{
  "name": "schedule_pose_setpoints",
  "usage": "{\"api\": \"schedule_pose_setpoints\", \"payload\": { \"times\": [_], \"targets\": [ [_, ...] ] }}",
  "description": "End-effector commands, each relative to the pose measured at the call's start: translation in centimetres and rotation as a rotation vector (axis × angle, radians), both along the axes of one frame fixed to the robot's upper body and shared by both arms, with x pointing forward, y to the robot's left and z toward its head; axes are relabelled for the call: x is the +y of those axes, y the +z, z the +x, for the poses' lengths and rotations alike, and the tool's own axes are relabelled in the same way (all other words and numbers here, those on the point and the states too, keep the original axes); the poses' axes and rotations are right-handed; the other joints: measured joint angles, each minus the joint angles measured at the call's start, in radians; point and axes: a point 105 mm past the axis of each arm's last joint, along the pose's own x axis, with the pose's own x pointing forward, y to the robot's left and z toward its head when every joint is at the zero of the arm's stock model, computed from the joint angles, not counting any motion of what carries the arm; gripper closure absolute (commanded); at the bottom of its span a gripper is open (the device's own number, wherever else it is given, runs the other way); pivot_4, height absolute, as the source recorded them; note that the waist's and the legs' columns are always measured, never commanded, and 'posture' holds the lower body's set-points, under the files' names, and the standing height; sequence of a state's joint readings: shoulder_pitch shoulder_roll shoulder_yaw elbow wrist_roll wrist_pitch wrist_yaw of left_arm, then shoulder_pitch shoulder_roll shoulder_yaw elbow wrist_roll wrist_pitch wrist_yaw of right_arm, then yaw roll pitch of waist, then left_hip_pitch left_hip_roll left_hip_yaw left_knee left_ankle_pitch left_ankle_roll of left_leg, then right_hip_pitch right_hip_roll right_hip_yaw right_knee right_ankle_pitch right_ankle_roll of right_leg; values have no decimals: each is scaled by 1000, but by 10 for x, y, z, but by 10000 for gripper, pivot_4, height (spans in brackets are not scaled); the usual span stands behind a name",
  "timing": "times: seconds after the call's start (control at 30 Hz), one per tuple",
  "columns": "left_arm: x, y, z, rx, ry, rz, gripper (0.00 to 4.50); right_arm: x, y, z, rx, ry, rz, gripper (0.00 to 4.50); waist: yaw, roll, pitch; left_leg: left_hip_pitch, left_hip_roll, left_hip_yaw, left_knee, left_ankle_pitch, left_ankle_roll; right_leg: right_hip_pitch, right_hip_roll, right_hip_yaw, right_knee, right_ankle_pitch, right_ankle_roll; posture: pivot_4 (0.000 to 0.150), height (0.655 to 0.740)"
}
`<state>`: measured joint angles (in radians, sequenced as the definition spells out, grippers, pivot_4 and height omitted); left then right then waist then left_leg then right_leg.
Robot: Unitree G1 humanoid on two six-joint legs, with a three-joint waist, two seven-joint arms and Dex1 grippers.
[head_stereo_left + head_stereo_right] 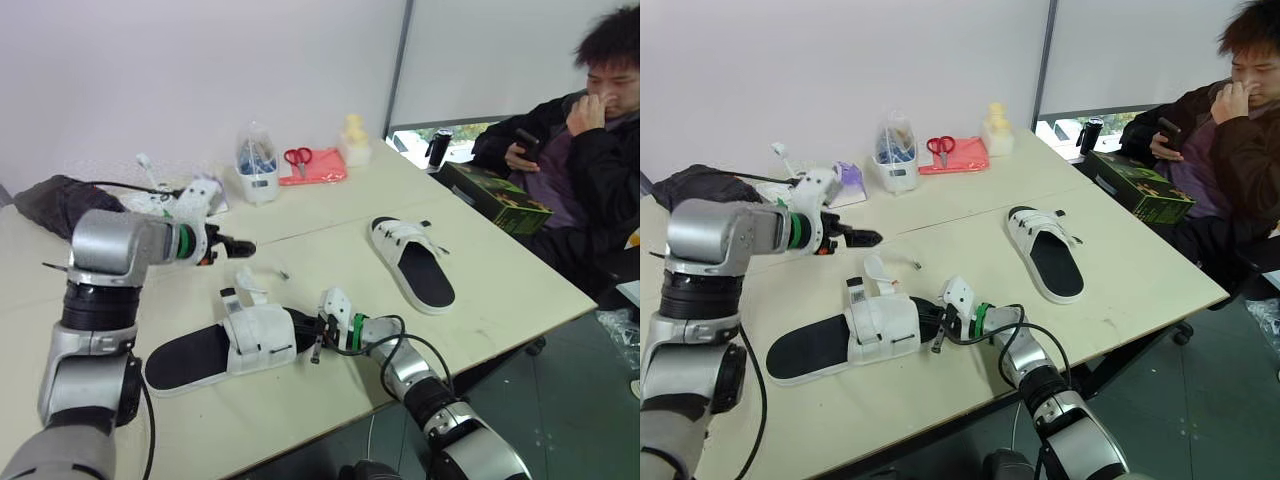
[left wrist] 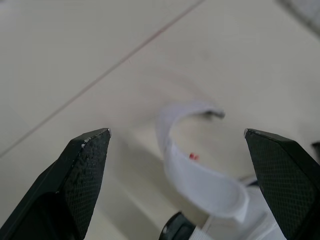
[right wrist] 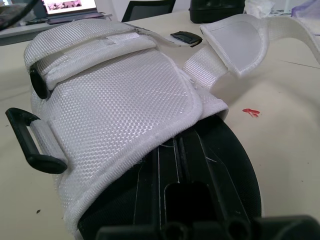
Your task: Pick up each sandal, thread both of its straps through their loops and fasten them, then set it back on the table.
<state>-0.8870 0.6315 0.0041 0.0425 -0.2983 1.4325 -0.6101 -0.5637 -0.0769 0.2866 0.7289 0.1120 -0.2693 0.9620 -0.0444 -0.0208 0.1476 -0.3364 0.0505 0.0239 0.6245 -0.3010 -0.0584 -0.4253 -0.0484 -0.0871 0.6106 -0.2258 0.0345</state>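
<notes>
While our left claw (image 2: 176, 131) gapes over the sandal's (image 1: 190, 358) strap (image 2: 200, 180), we cannot tell our right claw's (image 1: 318, 340) grip, and the jar (image 1: 257, 170) holds blue bits.

The left arm (image 1: 105, 250), at the left of the frame, was made of silver-grey round segments with a black ribbed ring (image 1: 98, 300) between them. A black cable (image 1: 148, 410) ran along its lower part. Near the left tool (image 2: 177, 132) sat a green band (image 1: 183, 243). The tool's two black fingers (image 2: 82, 175) were wedge-shaped and carried a fine diamond pattern. The right arm (image 1: 470, 440), at the lower right, had the same silver shells with black joints, a green ring (image 1: 356, 330) and a thin black wire (image 1: 398, 322) that made a loop.
</notes>
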Motion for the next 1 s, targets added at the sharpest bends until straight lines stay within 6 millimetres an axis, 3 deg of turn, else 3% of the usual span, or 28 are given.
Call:
{"api": "schedule_pose_setpoints", "payload": {
  "times": [0.03, 0.2, 0.37, 0.47, 0.7, 0.97, 1.0],
  "targets": [
    [-2, 5, 3, -35, -25, 15, 580, -26, -89, -30, 288, -52, -232, 45000, 0, 0, 0, 0, 0, 0, 0, 0, 0, 0, 0, 0, 0, 0, 0, 1500, 7400],
    [-6, -19, 13, 2, -51, 69, 580, -26, -90, -30, 290, -55, -231, 45000, 0, 0, 0, 0, 0, 1, 0, 0, 0, 0, 0, 0, 0, 0, 0, 1500, 7400],
    [-11, -50, 38, 12, -49, 158, 580, -24, -89, -30, 287, -61, -228, 45000, 0, -1, -1, 0, 0, 1, 1, 0, 0, 0, 0, 0, 0, 0, 0, 1500, 7400],
    [-17, -53, 49, -17, -66, 162, 7983, -24, -89, -30, 287, -62, -225, 45000, -1, -2, -1, -1, 0, 1, 1, 0, 0, 0, 1, 0, 1, 0, 0, 1500, 7400],
    [-26, -48, 70, -154, -95, 117, 43785, -27, -91, -32, 292, -70, -225, 45000, 0, -2, -1, -1, 0, 1, 1, 0, 0, -1, 1, 0, 1, 0, 0, 1500, 7400],
    [-52, -11, 57, -470, -379, 99, 43785, -30, -92, -33, 294, -71, -232, 45000, 1, -1, -2, -1, 1, 2, 1, 0, 0, 0, 0, 0, 2, 0, 0, 1500, 7400],
    [-60, 9, 45, -580, -454, 61, 43785, -31, -93, -33, 294, -71, -235, 45000, 1, -1, -2, -1, 1, 2, 1, 0, 0, 0, 0, 0, 2, 0, 0, 1500, 7400]
  ]
}}
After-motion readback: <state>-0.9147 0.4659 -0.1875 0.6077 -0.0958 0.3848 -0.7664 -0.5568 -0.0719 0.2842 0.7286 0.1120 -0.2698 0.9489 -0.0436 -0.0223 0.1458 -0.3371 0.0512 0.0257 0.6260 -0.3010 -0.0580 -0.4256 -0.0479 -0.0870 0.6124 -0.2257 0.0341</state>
